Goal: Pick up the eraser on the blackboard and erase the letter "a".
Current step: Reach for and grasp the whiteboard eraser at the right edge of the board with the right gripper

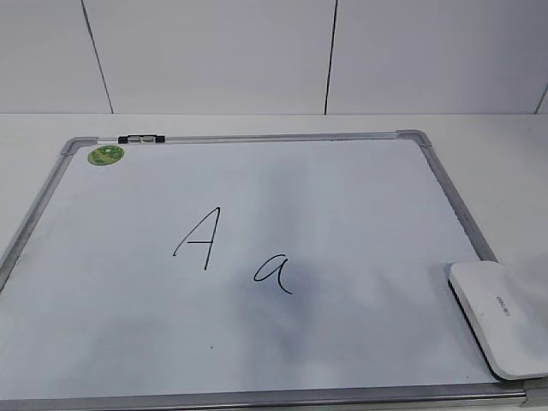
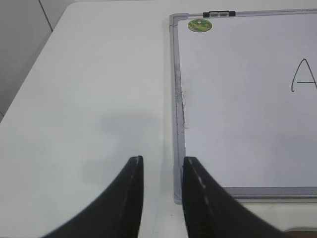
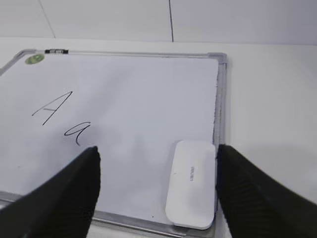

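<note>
1. Right now the blackboard (image 1: 360, 197) is lying flat on the white counter (image 1: 479, 128), its silver-grey frame showing on all sides in the exterior view.
2. Near the board's middle the capital "A" (image 1: 197, 238) is sitting to the left, and the letter "a" (image 1: 272, 274) is sitting just beside it, lower and to the right, both in thin black marker and both unsmudged.
3. A green round sticker (image 1: 106, 155) is sitting in the far left corner of the board, with a small black clip (image 1: 141, 139) on the top frame just beside it.
4. The eraser (image 1: 498, 315) is resting logo side up at the board's near right corner, lying against the right frame and partly over it, well apart from the letter "a".
5. In the right wrist view, the right gripper (image 3: 157, 168) is hanging above the near right part of the board with its fingers spread wide apart, holding nothing; the eraser is showing between them, closer to the right-hand finger.
6. In the left wrist view, the left gripper (image 2: 162, 171) is hovering over the counter beside the board's left frame, near its near left corner, its dark fingers (image 2: 130, 188) standing a little apart with nothing between them.
7. Neither gripper is appearing in the exterior view.
</note>
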Controlling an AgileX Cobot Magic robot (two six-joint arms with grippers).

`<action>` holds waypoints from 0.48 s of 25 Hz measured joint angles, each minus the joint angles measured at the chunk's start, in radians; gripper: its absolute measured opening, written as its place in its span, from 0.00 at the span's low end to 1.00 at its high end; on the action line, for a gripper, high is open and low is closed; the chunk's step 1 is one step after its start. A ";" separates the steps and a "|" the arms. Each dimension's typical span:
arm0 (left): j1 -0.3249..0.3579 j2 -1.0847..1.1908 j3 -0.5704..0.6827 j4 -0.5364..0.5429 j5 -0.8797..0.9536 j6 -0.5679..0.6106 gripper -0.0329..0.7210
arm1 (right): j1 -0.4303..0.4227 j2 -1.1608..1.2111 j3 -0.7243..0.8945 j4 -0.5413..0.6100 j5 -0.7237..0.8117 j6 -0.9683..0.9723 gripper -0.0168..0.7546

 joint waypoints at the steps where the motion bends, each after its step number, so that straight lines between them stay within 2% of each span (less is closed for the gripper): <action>1: 0.000 0.000 0.000 0.000 0.000 0.000 0.29 | 0.000 0.036 -0.002 0.024 0.000 -0.023 0.76; 5: 0.000 0.000 0.000 0.000 0.000 0.000 0.29 | -0.002 0.165 -0.019 0.082 -0.017 -0.086 0.76; 12: 0.000 0.000 0.000 0.000 0.000 0.000 0.29 | -0.002 0.278 -0.023 0.096 -0.076 -0.139 0.76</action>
